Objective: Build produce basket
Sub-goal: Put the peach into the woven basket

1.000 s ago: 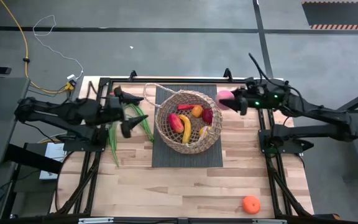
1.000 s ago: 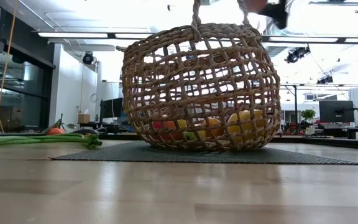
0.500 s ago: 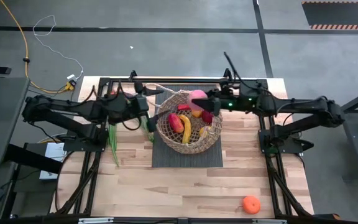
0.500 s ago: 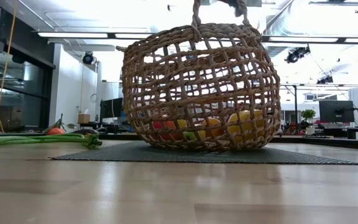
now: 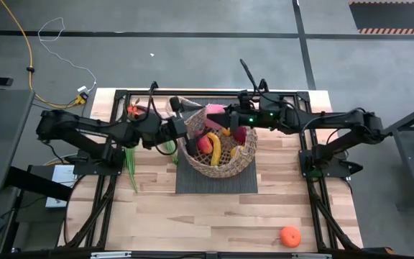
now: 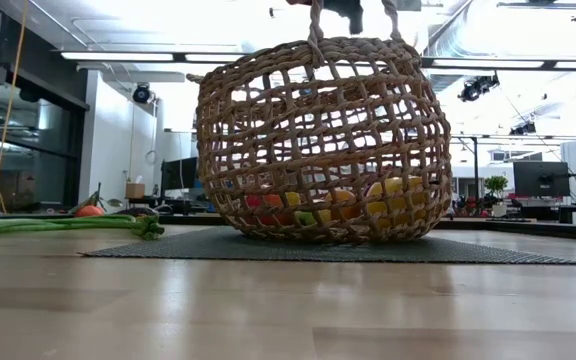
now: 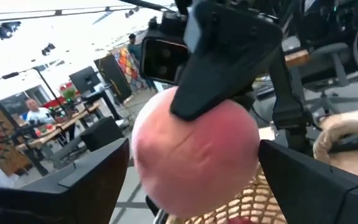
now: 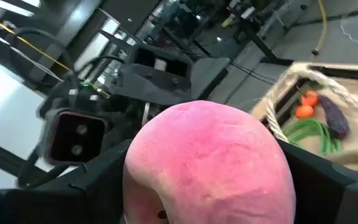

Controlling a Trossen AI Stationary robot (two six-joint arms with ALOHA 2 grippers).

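My right hand (image 5: 208, 113) holds a round pink toy fruit (image 5: 214, 109) over the far left rim of the round tan woven basket (image 5: 218, 167). Its two dark fingers sit on either side of the fruit and grip it. My left hand (image 5: 183, 122) is right there too, just at the basket's left rim. Its fingers are spread wide, one on each side of the pink fruit, but they do not press on it as far as I can tell.

So I think this step is a pass or a drop of the pink fruit. Next I must either let the left hand close on the fruit before the right hand lets go, or just open the right hand so the fruit falls in. The two hands are very close, so I should move slowly and not bump them.

The basket already has a yellow banana (image 5: 215, 146), a red pepper (image 5: 203, 142) and other small pieces inside. It sits on a dark grey mat (image 5: 192, 181) on the light wooden worktop (image 5: 192, 219). Long green bean stalks (image 5: 131, 167) lie left of the basket. A round orange fruit (image 5: 290, 235) waits well apart, near the front right corner.

Around the worktop is a grey floor with a yellow cable (image 5: 21, 39). Behind it is a big bright room with desks and screens.
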